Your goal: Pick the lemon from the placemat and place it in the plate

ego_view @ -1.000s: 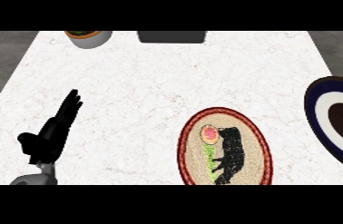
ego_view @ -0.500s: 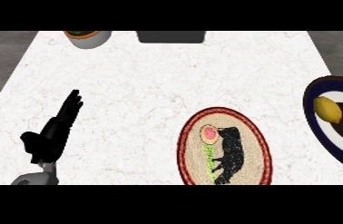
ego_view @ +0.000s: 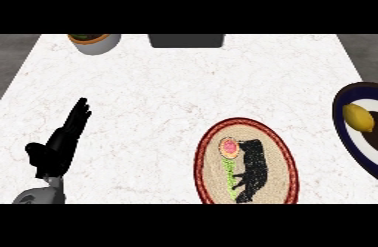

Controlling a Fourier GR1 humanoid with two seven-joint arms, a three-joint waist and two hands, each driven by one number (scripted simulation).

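The yellow lemon (ego_view: 359, 117) lies inside the dark-rimmed white plate (ego_view: 344, 133), which is cut off by the view's right edge. The oval woven placemat (ego_view: 284, 163), red-bordered with a printed black figure and a pink flower, lies at the lower middle with nothing on it. A small dark shape just below the lemon at the right edge is the plate's dark brown centre. My left hand (ego_view: 60, 143) rests open at the lower left, far from both the mat and the plate.
A grey pot with a plant (ego_view: 94, 41) stands at the back left. A dark rectangular object (ego_view: 185, 40) sits at the back middle. The marble counter's left edge runs close behind my left hand.
One second ago no lemon showed in the plate. Half a second ago it had appeared there, and it lies in the same spot now. My left hand has not moved.
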